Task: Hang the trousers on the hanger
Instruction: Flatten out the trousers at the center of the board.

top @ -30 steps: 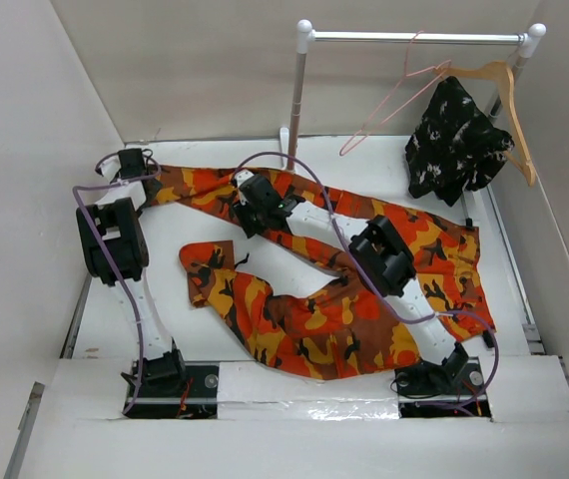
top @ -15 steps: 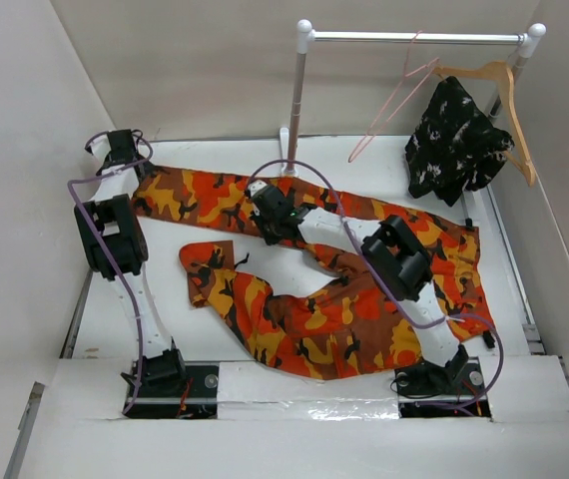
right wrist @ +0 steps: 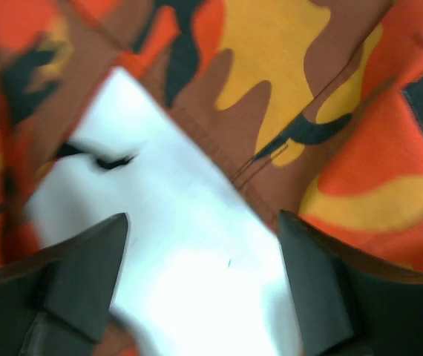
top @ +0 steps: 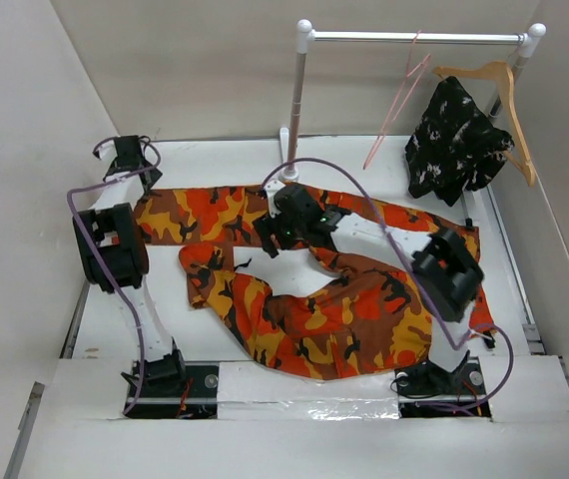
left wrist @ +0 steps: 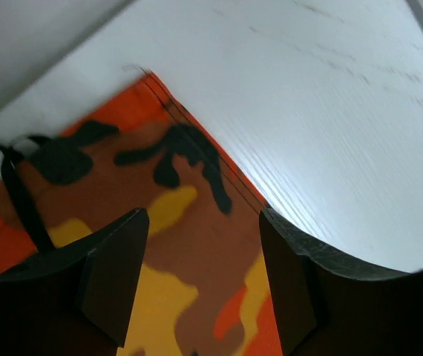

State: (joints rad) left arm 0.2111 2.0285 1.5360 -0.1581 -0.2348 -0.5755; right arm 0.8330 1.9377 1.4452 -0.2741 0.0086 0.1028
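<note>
The camouflage trousers [top: 364, 309] lie spread flat on the white table, waist at the right and both legs running left. My left gripper [top: 130, 172] is open and empty just above the hem corner of the far leg [left wrist: 167, 222], its fingers [left wrist: 115, 274] either side of the cloth. My right gripper [top: 273, 238] is open and empty over the bare patch of table [right wrist: 189, 245] between the two legs, with cloth [right wrist: 330, 133] right beside it. The pink wire hanger [top: 394, 100] hangs on the rail at the back.
A white rail [top: 414, 37] on a post [top: 294, 110] stands at the back. A wooden hanger [top: 509, 95] holds a black-and-white garment [top: 456, 140] at the back right. Walls close in the left, back and right sides.
My right gripper has moved nearer and to the right, its elbow swinging right. The far trouser leg has shifted nearer. My left gripper moved back slightly. The pink hanger has swung.
</note>
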